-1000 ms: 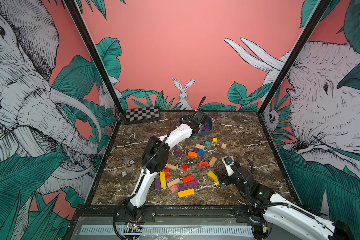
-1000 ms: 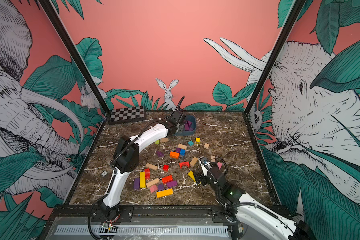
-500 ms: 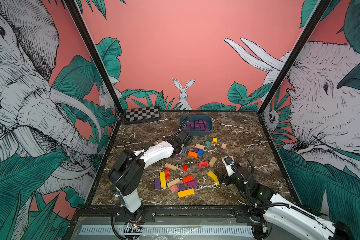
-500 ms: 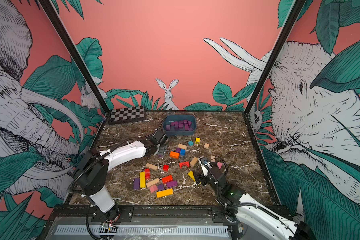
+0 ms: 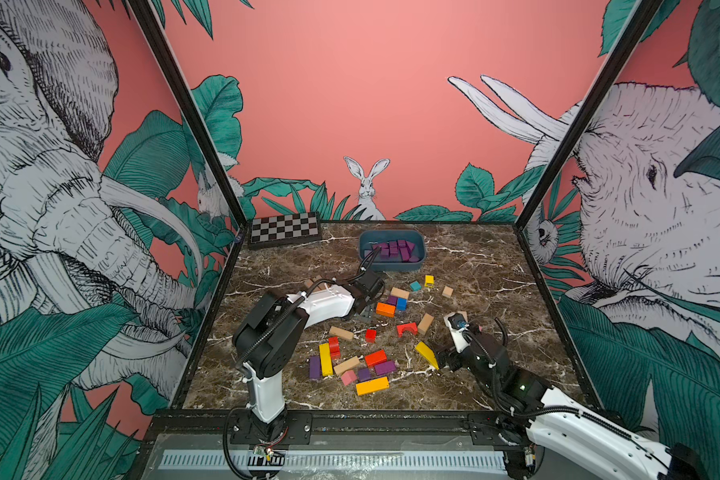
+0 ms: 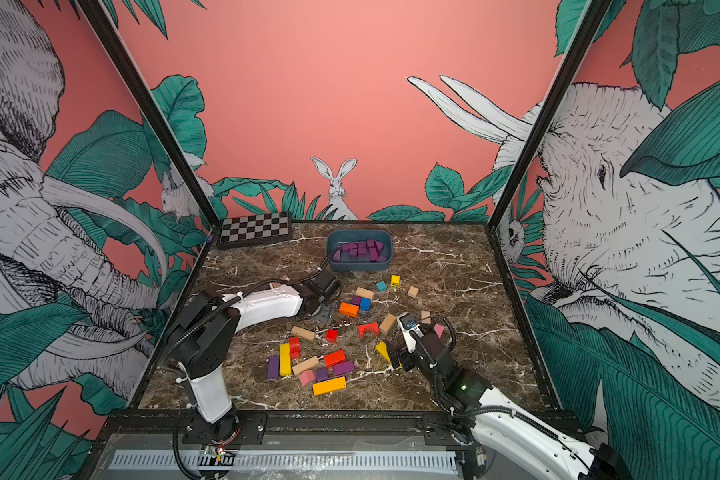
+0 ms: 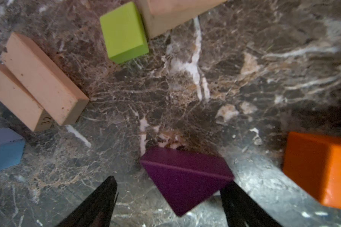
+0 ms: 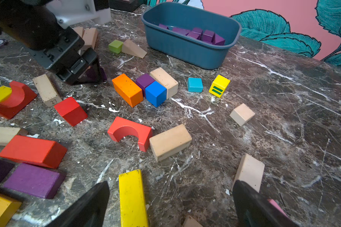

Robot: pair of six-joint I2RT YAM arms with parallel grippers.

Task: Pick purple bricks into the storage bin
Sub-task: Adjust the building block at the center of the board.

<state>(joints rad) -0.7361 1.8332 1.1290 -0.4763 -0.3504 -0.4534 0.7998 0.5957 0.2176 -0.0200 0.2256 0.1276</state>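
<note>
My left gripper is low over the table's middle, open, with a purple brick lying on the marble between its fingers, close to one finger. The right wrist view shows that brick under the left gripper. The blue-grey storage bin at the back holds several purple bricks. More purple bricks lie loose: a cube by the orange block and bars near the front. My right gripper is open near the table, with a yellow block between its fingers.
A checkerboard box sits at the back left. Red, orange, yellow, blue, teal, green and plain wooden blocks are scattered over the marble table. A red arch lies between the two grippers.
My left arm has swung back from the bin to the middle of the table and come down over a loose purple brick, its jaws now wider apart. The right arm has not moved.
</note>
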